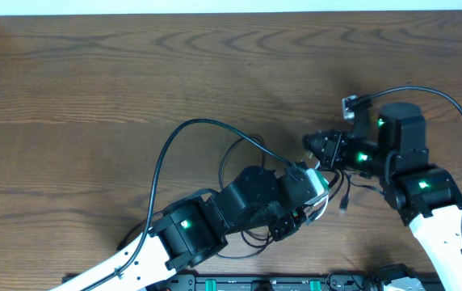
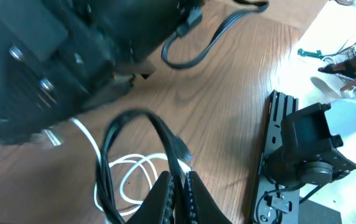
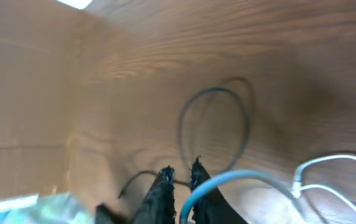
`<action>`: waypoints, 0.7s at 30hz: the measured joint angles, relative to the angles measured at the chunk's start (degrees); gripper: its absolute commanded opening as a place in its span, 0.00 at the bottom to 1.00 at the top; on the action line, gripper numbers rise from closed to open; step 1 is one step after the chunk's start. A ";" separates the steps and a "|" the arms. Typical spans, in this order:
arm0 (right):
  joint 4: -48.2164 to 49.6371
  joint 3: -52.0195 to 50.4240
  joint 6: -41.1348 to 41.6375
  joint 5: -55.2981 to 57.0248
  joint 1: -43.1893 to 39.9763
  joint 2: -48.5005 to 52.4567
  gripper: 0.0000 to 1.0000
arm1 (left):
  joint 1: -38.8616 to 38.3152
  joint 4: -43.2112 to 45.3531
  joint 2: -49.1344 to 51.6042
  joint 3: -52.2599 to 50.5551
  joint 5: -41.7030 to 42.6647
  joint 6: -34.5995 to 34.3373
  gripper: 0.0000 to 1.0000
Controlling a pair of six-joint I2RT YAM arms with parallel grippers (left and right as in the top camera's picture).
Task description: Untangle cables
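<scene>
Dark wood-grain table (image 1: 94,81), pale strip (image 1: 215,6) along far edge

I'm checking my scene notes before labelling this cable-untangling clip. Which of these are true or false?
1. The left gripper has its fingers shut on a black cable. True.
2. A white cable lies beside the black one. True.
3. The cables rest on a white cloth. False: they lie on a bare wooden table.
4. The right gripper is at the far end of the table from the left one. False: the overhead view shows both working close together over the tangle.
</scene>
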 measured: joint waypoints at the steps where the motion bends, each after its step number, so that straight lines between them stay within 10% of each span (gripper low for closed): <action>1: -0.44 0.00 -0.57 1.33 0.00 0.00 0.35 | 0.00 0.33 0.00 0.00 0.02 0.09 0.07; 4: -1.75 0.00 -3.54 5.31 0.04 -0.02 0.70 | 0.00 1.18 0.00 0.00 0.00 0.09 0.08; 10: -8.74 0.00 -6.49 10.64 -1.29 -0.48 0.83 | -0.02 2.32 -0.02 0.00 -1.11 0.09 0.07; 18: -20.74 -0.09 -6.93 19.67 -6.45 -5.79 0.99 | -0.07 -2.03 1.62 0.02 -12.70 -5.60 0.80; 21: -25.46 -0.09 -5.90 23.19 -8.85 -7.72 0.99 | -0.04 0.94 5.14 0.00 -15.98 -12.83 0.90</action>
